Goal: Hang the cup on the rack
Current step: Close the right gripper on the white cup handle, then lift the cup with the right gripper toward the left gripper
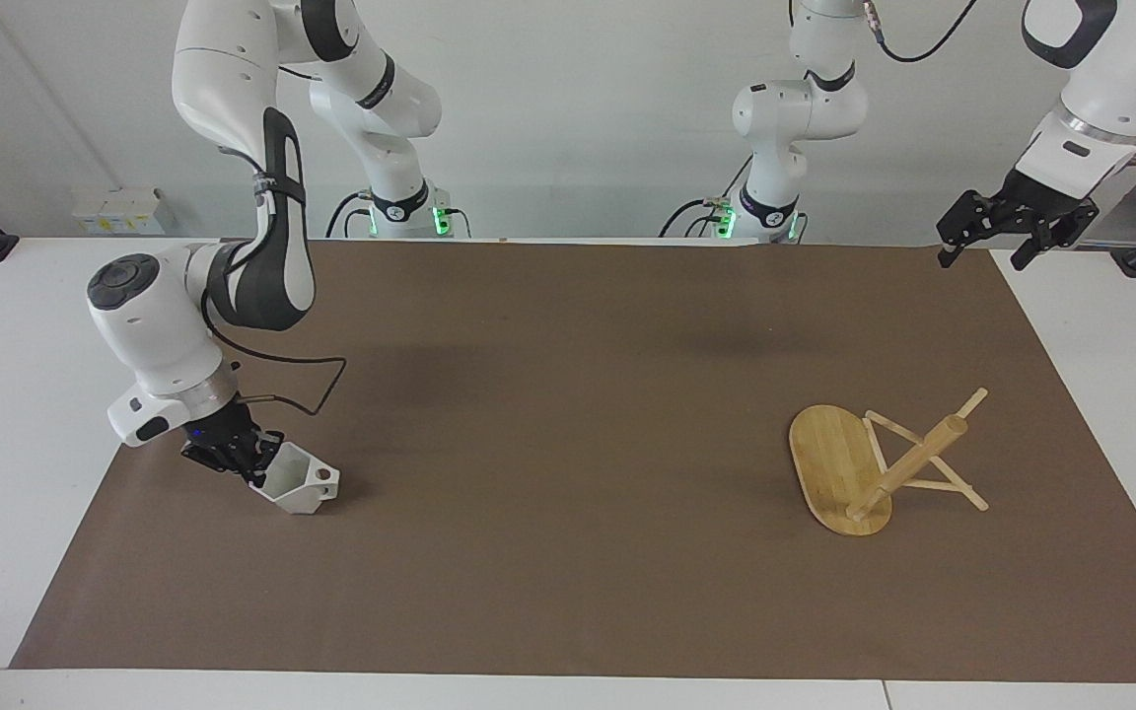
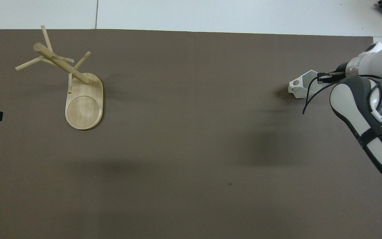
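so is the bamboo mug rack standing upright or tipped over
Standing upright. The light bamboo mug rack has its oval base flat on the brown mat, and its post and thin pegs rise above it.

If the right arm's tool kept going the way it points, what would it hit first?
The right tool is shut on the cup; straight on, slanting downward, the cup would probably press into the brown mat.
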Robot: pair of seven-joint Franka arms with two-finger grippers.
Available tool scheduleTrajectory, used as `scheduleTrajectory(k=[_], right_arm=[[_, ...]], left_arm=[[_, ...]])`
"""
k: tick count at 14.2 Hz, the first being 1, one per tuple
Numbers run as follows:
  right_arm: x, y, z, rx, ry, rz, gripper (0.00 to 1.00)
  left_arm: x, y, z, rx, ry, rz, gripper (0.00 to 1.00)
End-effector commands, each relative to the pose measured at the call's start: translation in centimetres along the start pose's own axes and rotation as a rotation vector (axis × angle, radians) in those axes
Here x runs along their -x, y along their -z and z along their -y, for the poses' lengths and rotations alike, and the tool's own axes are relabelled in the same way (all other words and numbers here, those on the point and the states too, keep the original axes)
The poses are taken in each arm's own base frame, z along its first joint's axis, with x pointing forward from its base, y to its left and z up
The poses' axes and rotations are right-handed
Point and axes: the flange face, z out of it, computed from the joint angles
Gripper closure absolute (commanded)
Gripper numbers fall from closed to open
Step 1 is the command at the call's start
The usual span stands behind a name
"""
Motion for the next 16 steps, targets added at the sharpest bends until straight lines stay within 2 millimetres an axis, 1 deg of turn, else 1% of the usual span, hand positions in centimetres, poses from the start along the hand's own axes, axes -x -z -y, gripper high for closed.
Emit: scheduleTrajectory(k=[1,3,6,9,12,13,14,16], right_arm=[[-0.1,2.2,1.1,-0.014,-0.001,0.000,1.00],[-0.2,4.2,2.0,-0.045,-0.012,-0.012,1.00],[0.0,8.1,4.6,-0.138,-0.041,-0.021,1.00],[0.7,11.2,7.3,-0.254,-0.067,-0.001,1.00],[1.1,14.8,10.6,-0.364,-0.121,-0.021,1.00],[0.9,16.3,12.2,-0.387,-0.138,-0.033,1.00],[0.7,17.2,13.3,-0.399,-0.157,-0.035,1.00],[0.5,18.6,16.6,-0.429,-0.194,-0.030,1.00]], left_arm=[[0.9,0.1,0.1,0.003,0.011,0.004,0.00],[0.8,0.1,0.1,0.002,0.011,-0.002,0.00],[0.8,0.1,0.0,0.002,0.010,-0.002,0.00],[0.8,0.1,0.2,0.002,0.011,-0.004,0.00],[0.8,0.1,0.1,0.002,0.011,-0.004,0.00],[0.8,0.1,0.1,0.002,0.011,-0.004,0.00],[0.8,0.1,0.1,0.002,0.011,-0.004,0.00],[0.8,0.1,0.1,0.002,0.011,-0.004,0.00]])
